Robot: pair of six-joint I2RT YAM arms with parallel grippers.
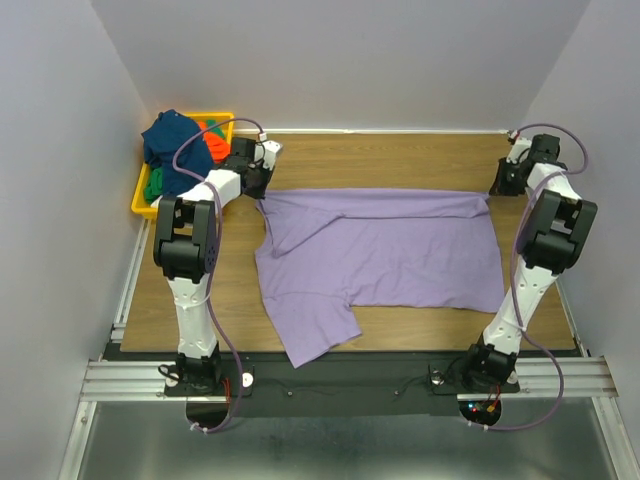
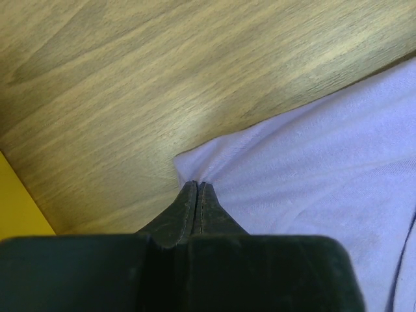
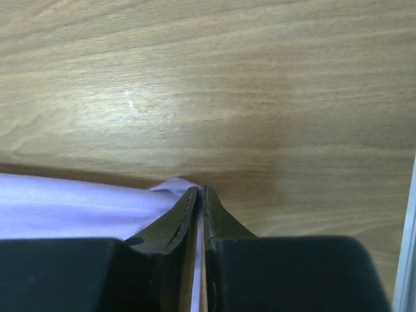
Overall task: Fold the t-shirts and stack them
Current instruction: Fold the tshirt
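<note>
The lavender-purple t-shirt (image 1: 385, 250) lies spread on the wooden table, one sleeve hanging toward the near edge. My left gripper (image 1: 262, 192) is shut on the shirt's far left corner; the left wrist view shows the gripper (image 2: 197, 185) pinching the cloth (image 2: 312, 162). My right gripper (image 1: 492, 192) is shut on the far right corner; the right wrist view shows the gripper (image 3: 201, 190) with purple cloth (image 3: 78, 208) between its jaws. Navy blue (image 1: 172, 135), orange-red (image 1: 212, 135) and green (image 1: 153, 186) shirts lie bunched in the bin.
The yellow plastic bin (image 1: 141, 199) stands at the far left against the left wall. Grey walls close in the left, back and right sides. A metal rail (image 1: 340, 378) runs along the near edge by the arm bases.
</note>
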